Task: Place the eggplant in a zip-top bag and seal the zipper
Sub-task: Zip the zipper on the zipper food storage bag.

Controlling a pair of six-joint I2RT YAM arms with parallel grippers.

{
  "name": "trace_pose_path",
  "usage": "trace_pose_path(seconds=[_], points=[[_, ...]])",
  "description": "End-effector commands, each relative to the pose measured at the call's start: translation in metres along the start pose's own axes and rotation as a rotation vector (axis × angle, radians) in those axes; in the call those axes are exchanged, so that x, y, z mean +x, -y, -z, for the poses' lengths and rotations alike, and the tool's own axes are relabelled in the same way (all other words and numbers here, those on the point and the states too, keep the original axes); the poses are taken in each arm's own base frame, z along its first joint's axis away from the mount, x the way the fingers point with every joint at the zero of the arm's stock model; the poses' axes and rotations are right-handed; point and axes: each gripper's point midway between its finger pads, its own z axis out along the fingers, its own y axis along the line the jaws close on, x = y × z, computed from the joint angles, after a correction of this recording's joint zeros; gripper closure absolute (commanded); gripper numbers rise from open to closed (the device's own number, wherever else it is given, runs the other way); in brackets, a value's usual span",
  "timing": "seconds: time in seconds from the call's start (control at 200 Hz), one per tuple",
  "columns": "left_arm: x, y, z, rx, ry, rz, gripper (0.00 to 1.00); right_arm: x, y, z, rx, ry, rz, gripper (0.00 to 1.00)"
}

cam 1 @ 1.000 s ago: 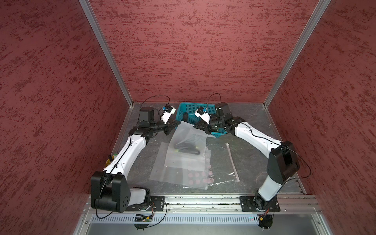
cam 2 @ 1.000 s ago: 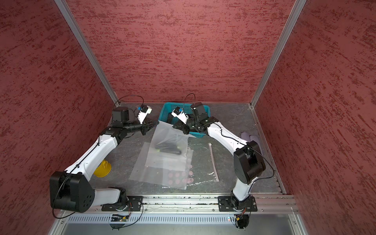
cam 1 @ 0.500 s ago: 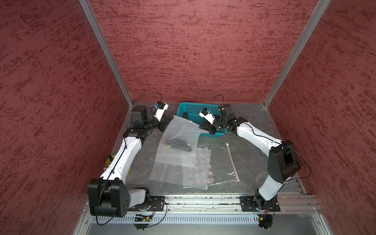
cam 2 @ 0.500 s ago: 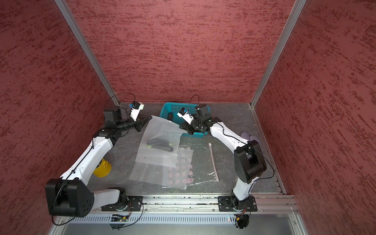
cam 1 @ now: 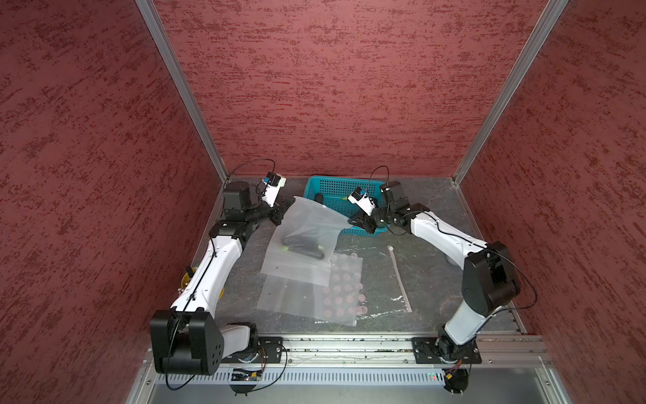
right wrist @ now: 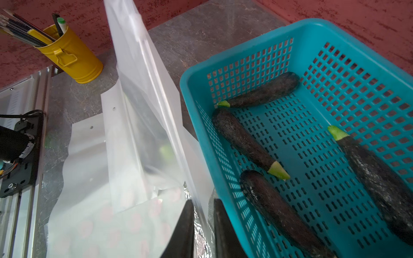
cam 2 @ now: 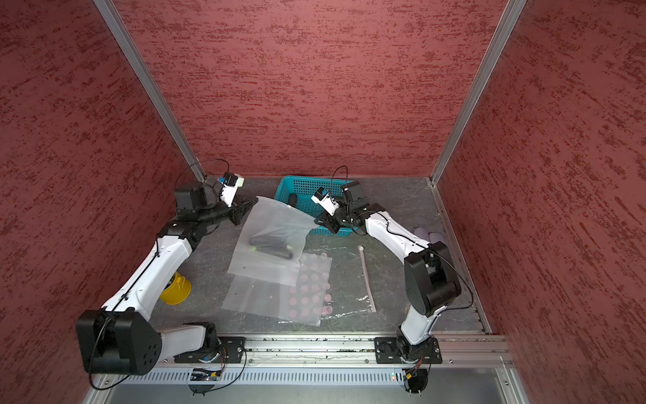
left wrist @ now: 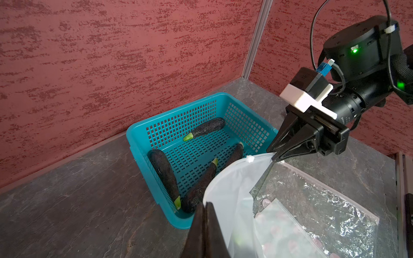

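Frosted zip-top bag (cam 1: 307, 220), eggplant (cam 1: 302, 246) inside, sags before the basket (cam 1: 335, 179): hold left gripper (cam 1: 286, 205) clamped taut on its corner; right gripper (left wrist: 270, 154), jaws slightly apart astride the rim, should pinch the slider (left wrist: 249, 159).

Desk (cam 1: 379, 280): dark grey, stone-patterned, flat, with walls on three sides.
Back, middle: a teal basket (cam 1: 334, 189) stands on it near the rear wall.
Left edge: a yellow cup (cam 2: 176, 288) stands upright beside the side wall.
Centre: a flat bag (cam 1: 297, 300) of clear plastic lies on it, with pink round spots showing through its right part.
Zip bag (cam 1: 297, 269): its lower end rests on the desk and overlaps the flat bag's far edge.
Right of centre: a thin white strip (cam 1: 398, 276) lies lengthwise, with crinkled clear film (left wrist: 324, 201) beside it.
Right edge: pale purple things (cam 2: 428, 234), too hidden to identify.
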Motion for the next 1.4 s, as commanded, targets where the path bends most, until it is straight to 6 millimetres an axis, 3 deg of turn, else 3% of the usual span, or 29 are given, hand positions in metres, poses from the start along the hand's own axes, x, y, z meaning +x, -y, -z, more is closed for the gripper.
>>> trace_pose_path(seconds=[0.0,0.125,0.441,0.761,1.117,1.327,1.398], points=[[-0.002,0.018,-0.001,0.061,-0.009,-0.048,1.0,-0.052,-0.014,0.025,-0.035,0.132,0.077,0.74],[0.001,0.03,-0.007,0.1,-0.029,-0.067,1.0,-0.071,-0.024,0.028,-0.093,0.164,0.112,0.61],[-0.001,0.043,-0.014,0.141,-0.042,-0.081,1.0,-0.087,-0.039,0.006,-0.176,0.15,0.154,0.57],[0.0,0.044,-0.015,0.145,-0.042,-0.083,1.0,-0.072,-0.038,-0.013,-0.21,0.109,0.134,0.6],[-0.001,0.043,-0.014,0.14,-0.041,-0.083,1.0,-0.055,-0.036,-0.022,-0.217,0.072,0.104,0.76],[-0.001,0.04,-0.013,0.132,-0.037,-0.078,1.0,-0.051,-0.035,-0.025,-0.223,0.06,0.092,0.78],[-0.001,0.04,-0.012,0.134,-0.033,-0.078,1.0,-0.049,-0.035,-0.025,-0.225,0.055,0.088,0.73]])
